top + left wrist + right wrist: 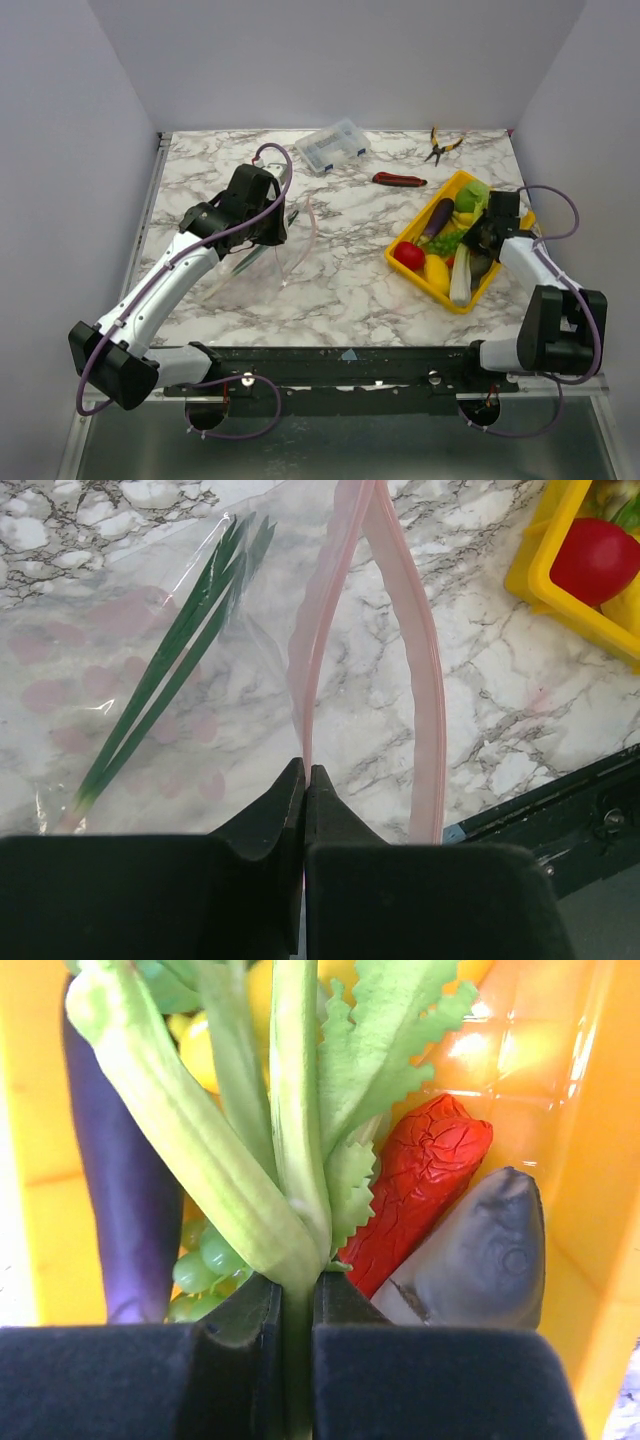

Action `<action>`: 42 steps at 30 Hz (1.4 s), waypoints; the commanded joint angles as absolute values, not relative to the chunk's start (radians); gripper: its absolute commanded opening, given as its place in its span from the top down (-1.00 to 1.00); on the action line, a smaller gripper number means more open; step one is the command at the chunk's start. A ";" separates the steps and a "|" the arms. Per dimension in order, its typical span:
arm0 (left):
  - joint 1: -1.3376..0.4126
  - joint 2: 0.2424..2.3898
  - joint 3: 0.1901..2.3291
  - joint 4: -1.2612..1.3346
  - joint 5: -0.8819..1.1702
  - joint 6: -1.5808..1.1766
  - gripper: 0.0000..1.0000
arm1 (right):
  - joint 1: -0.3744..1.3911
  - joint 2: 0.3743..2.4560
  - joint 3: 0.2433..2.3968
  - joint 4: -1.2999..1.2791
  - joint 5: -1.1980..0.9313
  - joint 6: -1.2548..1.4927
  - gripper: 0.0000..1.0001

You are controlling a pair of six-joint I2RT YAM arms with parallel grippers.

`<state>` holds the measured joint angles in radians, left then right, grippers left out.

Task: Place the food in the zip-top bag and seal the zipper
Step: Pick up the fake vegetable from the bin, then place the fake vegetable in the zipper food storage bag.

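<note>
The job is in its early part. On the left of the overhead view the bag's mouth is held up off the worktop (pixel 350 285). The left hand (pixel 305 775) is pinched fully closed on one lip of the pink zipper strip (pixel 330 610). The other lip bows away to the right, so the mouth gapes. A bunch of thin green leaves (pixel 170 680) appears to lie inside the clear plastic, so one piece of food seems to be packed already.

Everything else sits in the yellow tray (pixel 440 297) at the right of the overhead view: the tomato (pixel 408 254), the eggplant (pixel 438 215), yellow pieces and more. There the right hand (pixel 297 1285) has its fingers closed tight on the upper part of the celery stalk (pixel 295 1110). The stalk stands among the eggplant on its left and a red wrinkled piece (pixel 425 1175) on its right. It does not look lifted yet.

What is left, by my reading:
- Carry the celery across to the open mouth.
- Do the same for each remaining piece.
- Press the strip shut along its whole length.
</note>
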<state>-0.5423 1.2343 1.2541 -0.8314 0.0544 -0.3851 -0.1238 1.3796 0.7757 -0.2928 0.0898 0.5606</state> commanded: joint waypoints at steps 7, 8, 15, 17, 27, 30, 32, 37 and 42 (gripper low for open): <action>-0.533 1.185 1.276 -0.822 0.100 -0.402 1.00 | -0.127 0.967 0.821 -0.254 -0.149 0.514 0.99; -0.534 1.183 1.280 -0.823 0.102 -0.403 1.00 | -0.127 0.942 0.834 -0.231 -0.217 0.517 0.99; -0.529 1.179 1.284 -0.828 0.094 -0.415 1.00 | 0.127 0.897 0.816 0.339 -0.460 0.727 0.99; -0.529 1.180 1.279 -0.828 0.093 -0.422 1.00 | 0.284 0.926 0.809 0.524 -0.379 0.732 0.99; -0.523 1.173 1.264 -0.822 0.107 -0.441 1.00 | 0.897 1.351 0.967 1.137 0.145 0.550 0.99; -0.520 1.169 1.269 -0.822 0.124 -0.443 1.00 | 0.919 1.463 1.013 1.250 0.270 0.549 0.99; -0.516 1.164 1.273 -0.822 0.135 -0.443 1.00 | 0.920 1.503 1.013 1.331 0.342 0.548 0.99; -0.506 1.155 1.285 -0.827 0.153 -0.443 1.00 | 0.920 1.559 1.017 1.401 0.452 0.529 0.99; -0.484 1.137 1.299 -0.812 0.205 -0.464 1.00 | 0.920 1.601 0.977 1.459 0.475 0.568 0.99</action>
<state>-0.5034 1.1728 1.2568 -0.8326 0.1352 -0.4400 0.9192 1.5677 0.9810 1.3235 0.3794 0.5568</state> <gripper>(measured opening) 0.011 0.143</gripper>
